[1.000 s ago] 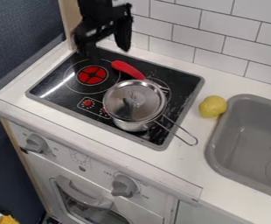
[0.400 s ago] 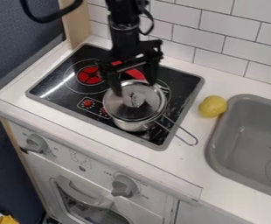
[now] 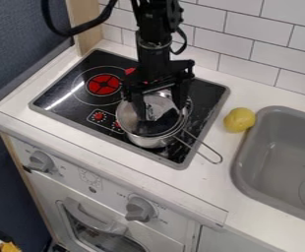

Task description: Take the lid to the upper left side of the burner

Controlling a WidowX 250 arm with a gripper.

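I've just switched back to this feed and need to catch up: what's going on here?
The black robot arm has its claw down over the metal lid, with its fingers spread apart. The lid is on the pot, so it has yet to be taken to the upper left of the burner. The pot stands on the black stovetop, and a yellow lemon lies on the counter beside the sink.

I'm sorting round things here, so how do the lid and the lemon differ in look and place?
The lid is silvery; the lemon is yellow. The lid is broad and shallow, while the lemon is smaller and plump. The lid sits on the pot, the lemon on the counter beside the sink. Both are roundish.
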